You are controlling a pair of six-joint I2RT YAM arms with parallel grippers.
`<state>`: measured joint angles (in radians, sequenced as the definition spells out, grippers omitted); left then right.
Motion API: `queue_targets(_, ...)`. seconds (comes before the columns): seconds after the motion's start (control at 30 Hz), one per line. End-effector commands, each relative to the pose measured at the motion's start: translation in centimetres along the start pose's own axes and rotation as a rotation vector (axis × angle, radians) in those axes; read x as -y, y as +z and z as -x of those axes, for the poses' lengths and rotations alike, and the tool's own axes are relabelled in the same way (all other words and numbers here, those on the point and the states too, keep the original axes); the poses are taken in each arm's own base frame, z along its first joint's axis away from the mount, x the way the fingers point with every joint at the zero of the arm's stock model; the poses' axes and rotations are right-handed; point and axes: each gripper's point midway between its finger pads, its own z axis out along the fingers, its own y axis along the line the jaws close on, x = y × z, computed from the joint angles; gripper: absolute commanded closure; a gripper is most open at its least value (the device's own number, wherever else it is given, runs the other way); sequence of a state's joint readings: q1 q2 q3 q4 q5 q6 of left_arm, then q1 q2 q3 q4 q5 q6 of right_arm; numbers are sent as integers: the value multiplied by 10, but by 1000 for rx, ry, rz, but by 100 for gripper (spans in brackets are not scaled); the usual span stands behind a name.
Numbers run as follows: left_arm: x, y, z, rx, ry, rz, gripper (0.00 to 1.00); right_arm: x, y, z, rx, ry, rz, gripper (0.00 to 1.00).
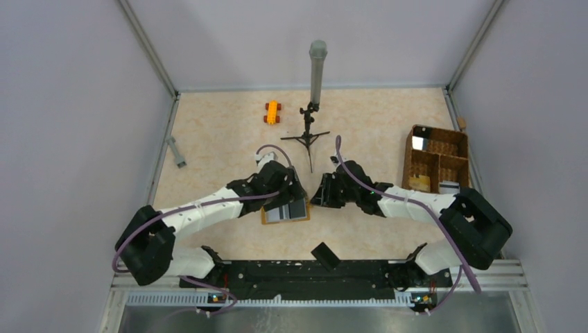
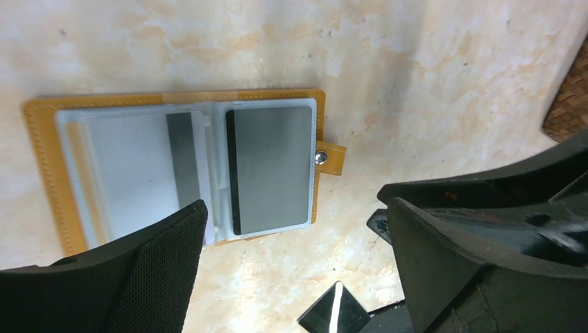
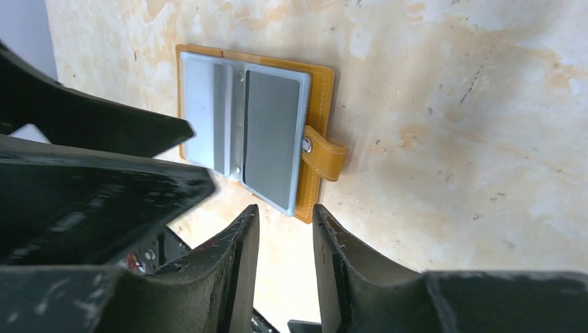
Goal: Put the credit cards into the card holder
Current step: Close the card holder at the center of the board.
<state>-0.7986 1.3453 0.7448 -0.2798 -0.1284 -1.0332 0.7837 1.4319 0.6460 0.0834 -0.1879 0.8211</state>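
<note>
The mustard-orange card holder (image 2: 43, 146) lies open and flat on the table, its snap tab (image 2: 331, 158) pointing right. The silvery grey card (image 2: 272, 166) sits in its right clear sleeve. The pale blue card (image 2: 128, 173) sits in the left sleeve, with a grey strip beside it. My left gripper (image 2: 295, 277) is open wide and empty, just above the holder's far edge. My right gripper (image 3: 284, 232) is open by a narrow gap and empty, close to the holder (image 3: 320, 97) at its tab corner. In the top view the holder (image 1: 266, 218) lies under the left gripper.
A small orange toy car (image 1: 272, 112) and a black tripod with a grey tube (image 1: 316, 76) stand at the back. A brown wicker compartment basket (image 1: 437, 158) is at the right. A grey piece (image 1: 176, 151) lies far left. A black square (image 1: 324, 254) lies near the bases.
</note>
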Motion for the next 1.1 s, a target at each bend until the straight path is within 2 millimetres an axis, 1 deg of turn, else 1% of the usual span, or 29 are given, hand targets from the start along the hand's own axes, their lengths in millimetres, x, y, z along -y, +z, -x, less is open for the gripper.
queue_targets(0.0, -12, -23, 24, 58, 62, -2, 1, 4, -2, 2, 21, -37, -20, 64)
queue_targets(0.07, -29, -28, 32, 80, 67, 29, 1, 3, 2, 5, 26, -48, -10, 61)
queue_targets(0.13, -52, -31, 37, 91, 56, 68, 1, 3, 7, 7, 25, -50, -6, 58)
queue_targets(0.2, -75, -33, 38, 84, 27, 100, 1, 2, 13, 9, 20, -56, -5, 56)
queue_targets(0.27, -92, -34, 37, 78, -1, 119, 1, -1, 19, 11, 13, -63, 3, 55)
queue_targets(0.33, -103, -35, 33, 68, -20, 130, 1, 0, 25, 12, 4, -62, -4, 54)
queue_targets(0.4, -110, -34, 28, 56, -38, 133, 1, 2, 30, 13, 0, -60, -18, 54)
queue_targets(0.5, -115, -30, 22, 42, -77, 109, 1, 5, 37, 16, 3, -58, -36, 53)
queue_targets(0.63, -112, -23, 8, -9, -136, 35, 2, 13, 44, 17, 1, -52, -81, 54)
queue_targets(0.77, -110, -18, -1, -31, -176, -5, 6, 21, 48, 16, -10, -48, -121, 57)
queue_targets(0.83, -108, -16, -3, -40, -189, -26, 12, 23, 48, 14, -14, -46, -128, 59)
queue_targets(0.93, -103, -14, -7, -56, -203, -58, 21, 27, 48, 10, -26, -33, -136, 66)
queue_targets(1.07, -98, -13, -8, -70, -205, -87, 29, 32, 47, 1, -42, -12, -136, 75)
